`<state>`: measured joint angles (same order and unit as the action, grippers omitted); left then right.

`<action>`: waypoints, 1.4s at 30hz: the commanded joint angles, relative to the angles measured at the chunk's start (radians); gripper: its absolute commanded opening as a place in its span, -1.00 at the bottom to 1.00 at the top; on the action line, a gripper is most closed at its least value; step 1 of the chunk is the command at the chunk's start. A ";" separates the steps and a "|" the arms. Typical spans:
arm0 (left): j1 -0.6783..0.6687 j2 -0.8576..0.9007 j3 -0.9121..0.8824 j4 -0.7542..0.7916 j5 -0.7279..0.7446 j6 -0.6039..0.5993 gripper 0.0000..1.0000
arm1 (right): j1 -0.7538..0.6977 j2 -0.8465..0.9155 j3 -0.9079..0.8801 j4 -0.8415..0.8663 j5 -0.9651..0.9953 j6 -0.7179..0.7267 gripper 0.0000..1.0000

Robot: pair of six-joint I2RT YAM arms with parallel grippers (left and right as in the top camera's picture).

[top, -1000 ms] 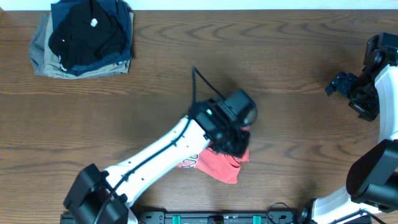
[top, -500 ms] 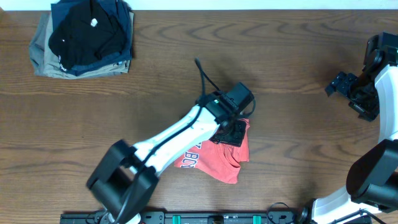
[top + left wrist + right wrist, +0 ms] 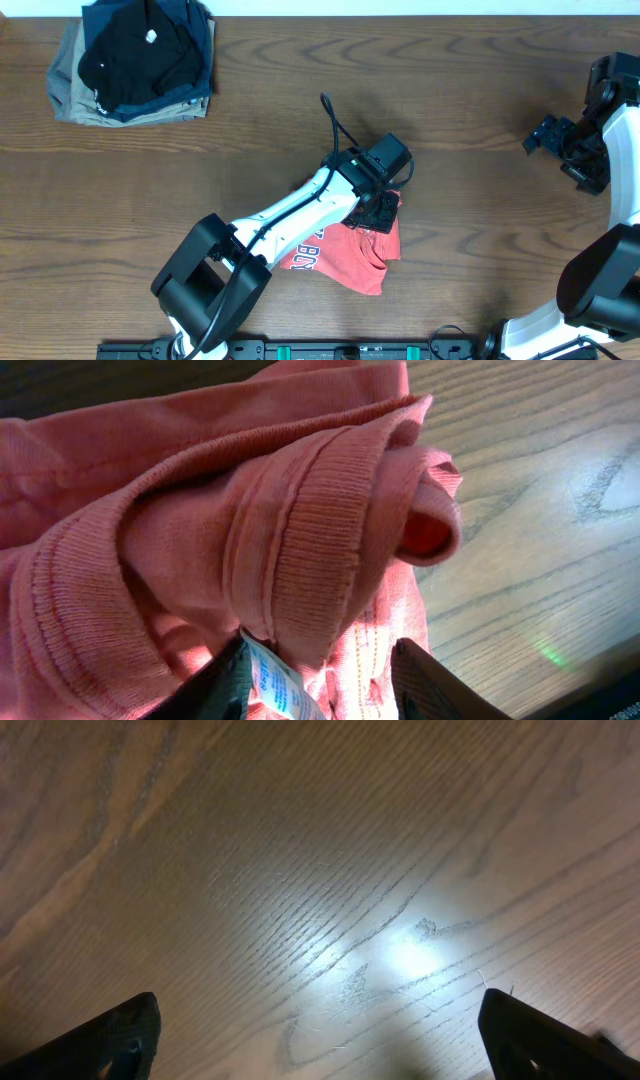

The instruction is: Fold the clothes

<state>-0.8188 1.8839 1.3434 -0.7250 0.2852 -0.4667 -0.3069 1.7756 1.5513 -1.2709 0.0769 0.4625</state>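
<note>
While the pile of folded clothes sat just the same in the far left corner of the counter, the middle had changed. The left claw had moved a little farther away from the robot's side than a second before, and the arm behind it had swung round. It had come down to the top of the red T-shirt, which still lay as before. The shirt lay in the middle of the counter, near the front edge, still crumpled and not flat. Some white letters peeked out beside the arm. Seen from the wrist, the claw's two fingers were still apart over a thick bunch of the ribbed collar, and a little white label poked out between them. I think the shirt was only about to be gripped, and no fold was made yet. Over on the right, the right claw had not moved. It was spread wide, held nothing, and hung over bare wood, well apart from the shirt.
</note>
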 commanded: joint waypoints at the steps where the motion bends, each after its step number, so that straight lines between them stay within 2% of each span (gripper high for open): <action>1: 0.001 0.002 0.013 -0.003 -0.010 0.022 -0.49 | -0.006 -0.008 0.004 -0.001 0.001 -0.008 0.98; 4: 0.002 -0.002 0.013 -0.006 -0.010 0.021 -0.88 | -0.006 -0.008 0.004 -0.001 0.001 -0.008 0.98; 14: -0.001 -0.019 0.084 -0.077 0.027 0.021 -0.88 | -0.006 -0.008 0.004 -0.001 0.001 -0.008 0.99; 18: -0.012 -0.025 0.095 -0.065 0.077 0.016 -0.88 | -0.006 -0.008 0.004 -0.001 0.001 -0.008 0.99; 27: -0.089 -0.009 0.073 0.025 0.054 -0.014 -0.87 | -0.006 -0.008 0.004 -0.001 0.001 -0.008 0.98; 28: -0.097 -0.007 0.072 0.031 0.045 -0.015 -0.75 | -0.006 -0.008 0.004 -0.001 0.001 -0.008 0.98; 29: -0.103 -0.002 0.072 0.032 0.033 -0.017 -0.50 | -0.006 -0.008 0.004 -0.001 0.001 -0.008 0.98; 30: -0.108 -0.001 0.072 0.032 0.026 -0.017 -0.16 | -0.006 -0.008 0.004 -0.001 0.001 -0.008 0.98; 31: -0.110 -0.001 0.072 0.032 0.019 -0.016 0.01 | -0.006 -0.008 0.004 -0.001 0.001 -0.008 0.98; 32: -0.110 -0.002 0.072 0.031 0.017 -0.016 0.08 | -0.006 -0.008 0.004 -0.001 0.001 -0.008 0.98; 39: -0.107 -0.049 0.145 -0.048 0.010 0.046 0.09 | -0.006 -0.008 0.004 -0.001 0.001 -0.008 0.99; 42: -0.107 -0.086 0.173 -0.051 -0.045 0.047 0.08 | -0.006 -0.008 0.004 -0.001 0.001 -0.008 0.99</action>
<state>-0.9295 1.8725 1.4574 -0.7742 0.3031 -0.4484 -0.3069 1.7756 1.5513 -1.2709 0.0769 0.4625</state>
